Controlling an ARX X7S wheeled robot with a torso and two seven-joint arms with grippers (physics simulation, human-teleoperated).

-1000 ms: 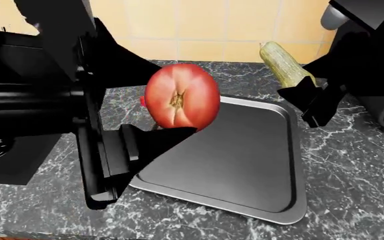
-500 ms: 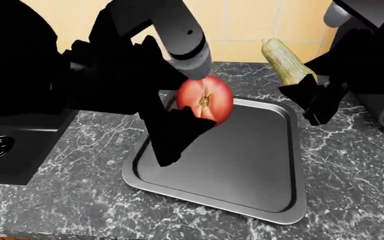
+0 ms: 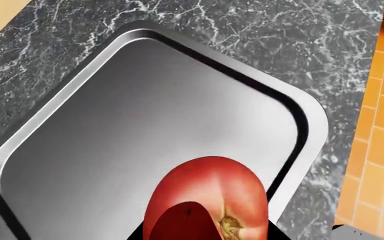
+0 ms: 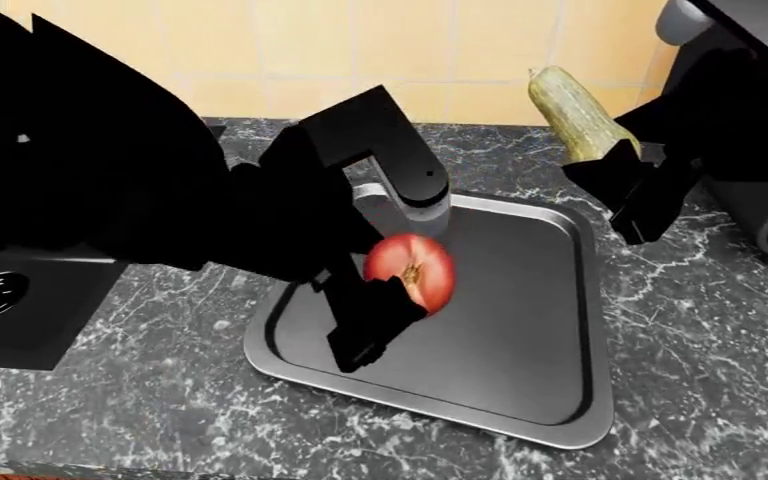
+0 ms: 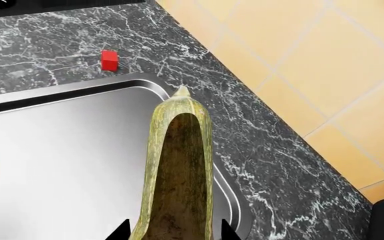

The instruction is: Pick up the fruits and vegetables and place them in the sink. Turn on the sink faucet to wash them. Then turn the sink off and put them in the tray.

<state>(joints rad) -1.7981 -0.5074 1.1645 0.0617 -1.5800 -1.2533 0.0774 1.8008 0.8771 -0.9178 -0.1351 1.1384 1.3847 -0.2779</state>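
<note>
Countertop (image 4: pixel 704 340): dark marbled stone; it carries the tray, with the sink at the head view's left edge.
Sink (image 4: pixel 11 300): black basin, only its corner and round drain in view; nothing of the task lies in the part shown.
Tray (image 4: pixel 531 300): flat grey metal with a shiny raised rim, bare so far; the left wrist view shows open tray floor under the tomato.
What changed: over the last second the left arm has swung in from the sink side and carried the tomato down from high over the tray's far corner to low over its near-left part. I judge this the final stage, putting things in the tray, with release close.
Left gripper (image 4: pixel 387 290): fingers closed on the tomato, gripping it from either side; how wide they stand is hidden by the fruit.
Tomato (image 4: pixel 410 272): round, red, stem scar turned toward the head camera, held just over the tray floor; I cannot tell whether it touches.
Right gripper (image 4: pixel 624 185): has barely moved; shut around the squash's lower end.
Squash (image 4: pixel 579 118): pale striped, tilted, tip up, held over the tray's far-right edge, well above it.
Red block (image 5: pixel 109 60): small, on the counter just beyond the tray's corner.
</note>
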